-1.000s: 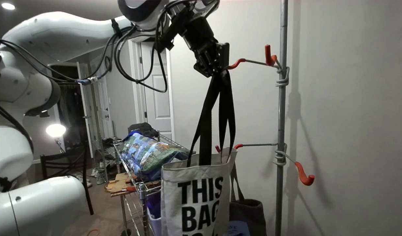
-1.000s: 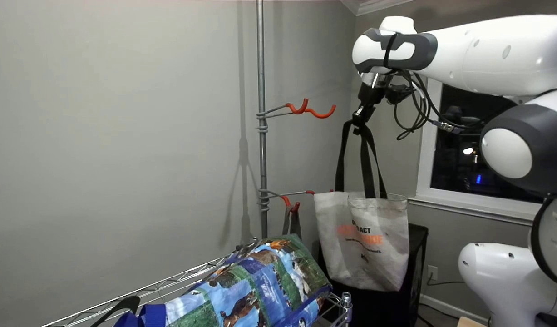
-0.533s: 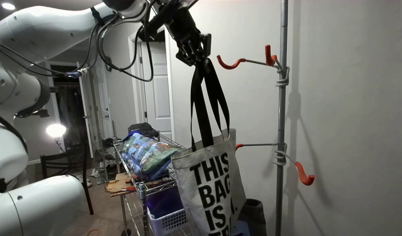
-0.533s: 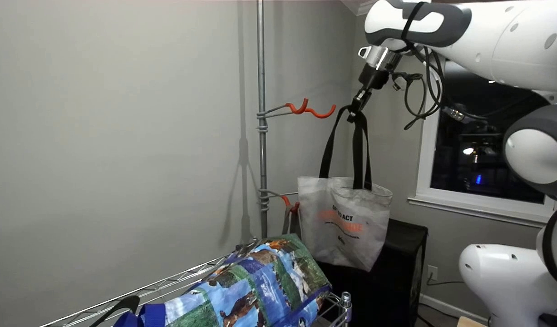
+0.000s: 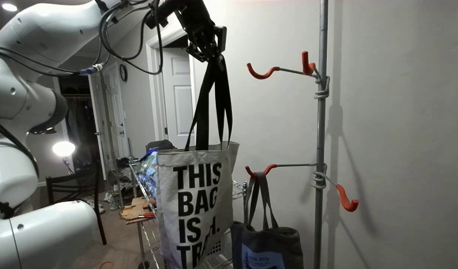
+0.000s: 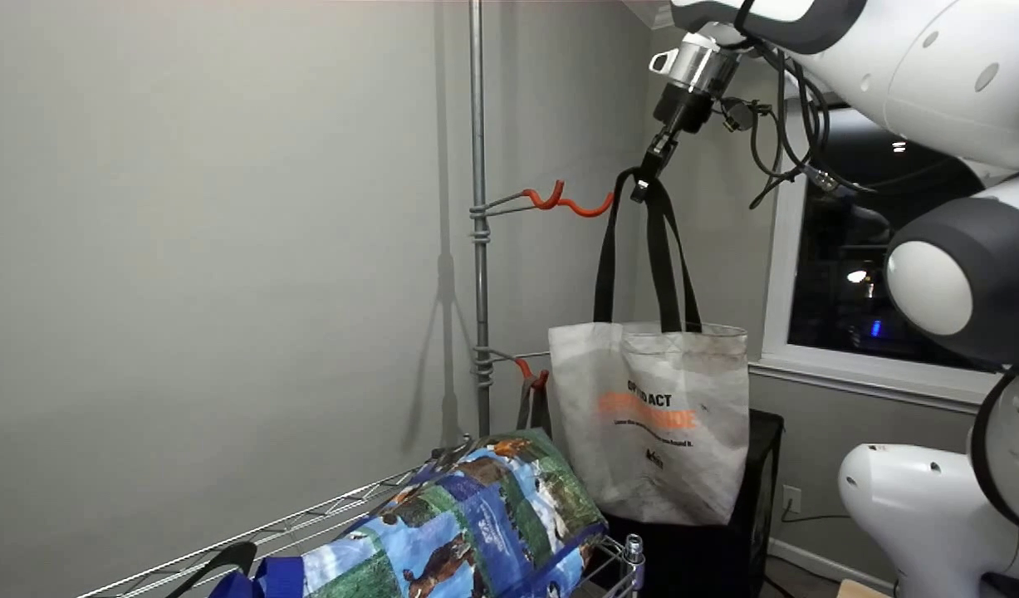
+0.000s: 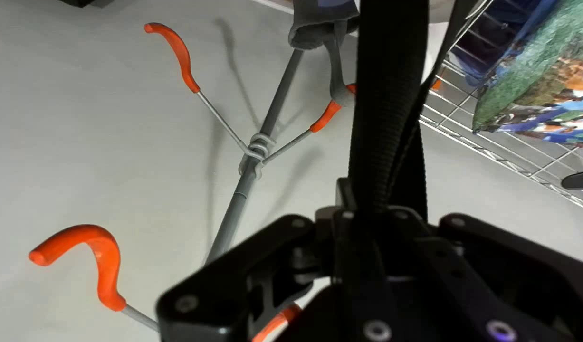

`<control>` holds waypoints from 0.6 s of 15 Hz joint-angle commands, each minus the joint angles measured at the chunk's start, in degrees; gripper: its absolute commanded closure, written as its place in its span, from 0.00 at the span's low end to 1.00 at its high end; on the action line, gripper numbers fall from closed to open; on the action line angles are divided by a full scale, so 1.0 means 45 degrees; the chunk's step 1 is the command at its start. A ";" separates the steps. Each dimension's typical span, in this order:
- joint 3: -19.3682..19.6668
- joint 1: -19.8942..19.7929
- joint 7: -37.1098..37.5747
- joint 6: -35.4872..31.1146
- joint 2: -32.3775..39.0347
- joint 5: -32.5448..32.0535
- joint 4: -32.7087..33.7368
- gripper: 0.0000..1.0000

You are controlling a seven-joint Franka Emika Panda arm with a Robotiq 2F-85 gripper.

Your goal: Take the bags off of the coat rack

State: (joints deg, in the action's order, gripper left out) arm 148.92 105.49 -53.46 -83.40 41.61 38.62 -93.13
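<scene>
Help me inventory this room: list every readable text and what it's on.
"THIS BAG IS TR": boxy white fabric tote; rest creased.
"ACT": its other face.
"IDE": orange ending below, start blurred.
"THE AVE": pale-blue print, soft dark-grey fabric tote.
Other print: too small.

The white bag (image 6: 649, 448) (with orange letters (image 6: 647, 412)) is held up by its black straps (image 6: 662, 257) in the gripper (image 6: 642, 187).

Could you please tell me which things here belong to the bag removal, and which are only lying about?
For the job:
white tote, held by its black straps in the gripper
grey tote, on a lower hook
coat rack

Not for the job:
wire cart, patterned bag on top
lit lamp
</scene>
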 commanded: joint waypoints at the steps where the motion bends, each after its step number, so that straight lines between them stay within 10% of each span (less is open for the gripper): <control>1: -0.0009 -0.0490 -0.0603 0.1539 -0.0269 0.0258 0.1440 0.97; 9: -0.0585 0.0371 -0.0447 0.1377 -0.0048 0.1093 0.1811 0.97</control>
State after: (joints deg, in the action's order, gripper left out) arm 148.29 105.34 -54.87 -76.59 40.98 40.39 -83.43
